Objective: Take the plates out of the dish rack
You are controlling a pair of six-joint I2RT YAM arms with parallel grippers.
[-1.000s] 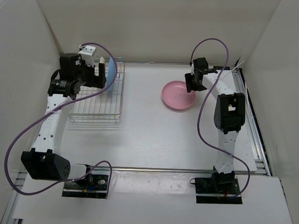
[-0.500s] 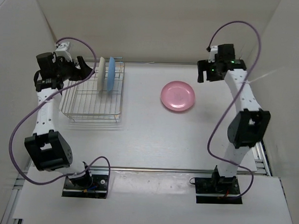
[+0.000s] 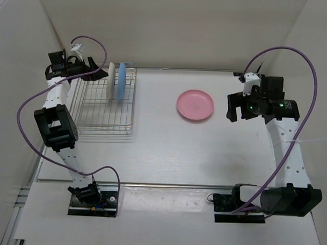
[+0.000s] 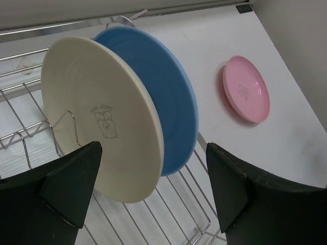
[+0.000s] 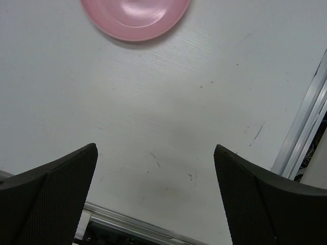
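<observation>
Plates: three in all. The cream-white plate (image 4: 97,112) and the light blue plate (image 4: 171,97) stand on edge, side by side, at the far right of the dish rack (image 3: 99,112). The pink plate (image 3: 195,104) lies flat on the table (image 3: 168,149), well apart from the rack and to its right.
Dish rack: at the far left of the table, close to the white walls (image 3: 27,37).
Cream-white plate: its face with the printed centre mark is turned toward the left gripper (image 3: 98,71). A wire loop (image 4: 73,120) of the rack stands against its lower part.
Light blue plate: just behind the cream-white plate, half hidden by it in the left wrist view. The two do not touch.
Left gripper: jaws spread wide and holding nothing, over the rack's far left side, near the cream-white plate but apart from it.
Right gripper (image 3: 231,107): jaws spread wide and holding nothing, over the table to the right of the pink plate.
In the way: the cream-white plate stands between the left gripper and the light blue plate.
Around: purple cables (image 3: 316,79) arch from both arms. A metal rail (image 5: 301,122) edges the table on the right.
</observation>
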